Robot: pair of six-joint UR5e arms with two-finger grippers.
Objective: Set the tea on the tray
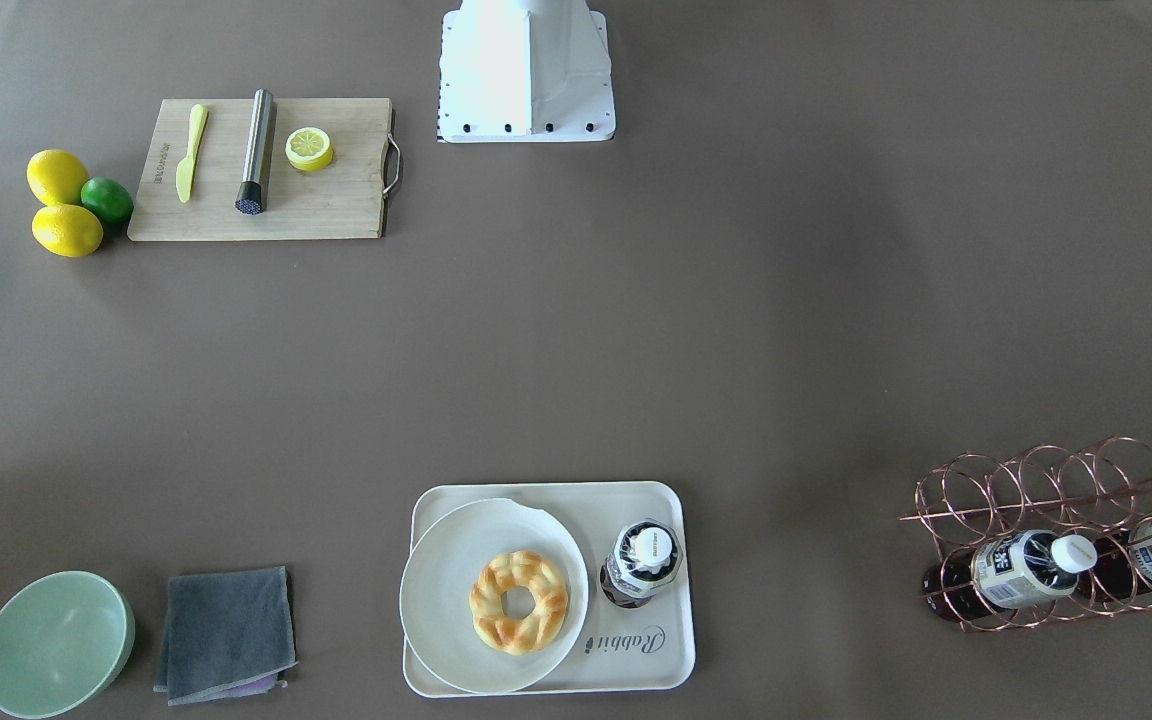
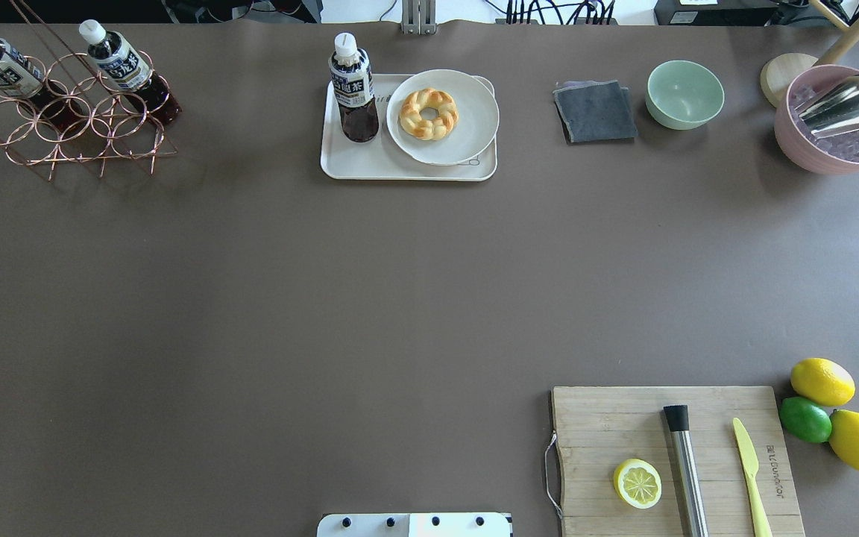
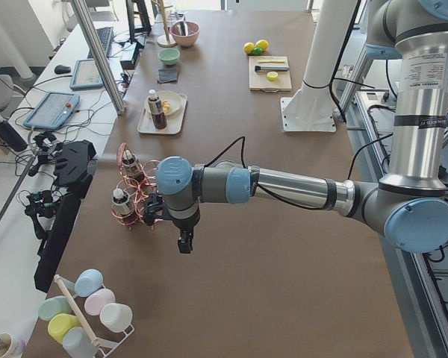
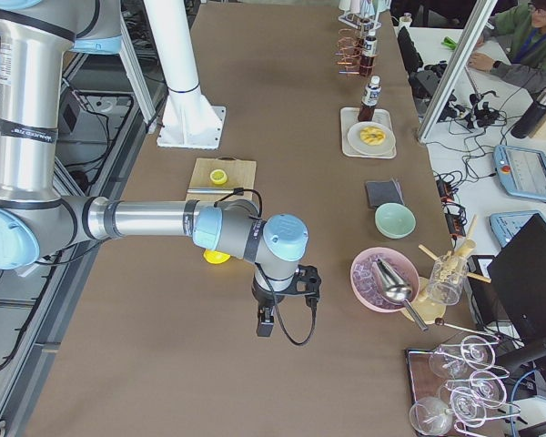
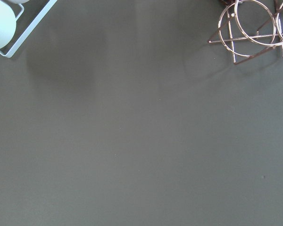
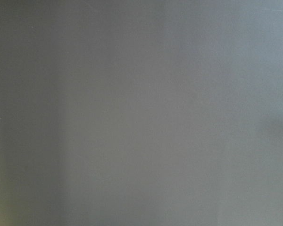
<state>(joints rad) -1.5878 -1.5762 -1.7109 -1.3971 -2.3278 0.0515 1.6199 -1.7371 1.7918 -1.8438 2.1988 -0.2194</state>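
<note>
One tea bottle stands upright on the left part of the cream tray, beside the round plate; it also shows in the front view on the tray. Two more tea bottles lie in a copper wire rack at the far left. My left gripper hangs above the table near the rack, seen only in the left side view; I cannot tell if it is open. My right gripper shows only in the right side view; I cannot tell its state.
A plate with a doughnut fills the tray's right part. A grey cloth, a green bowl and a pink ice bowl stand further right. A cutting board and lemons are near the robot.
</note>
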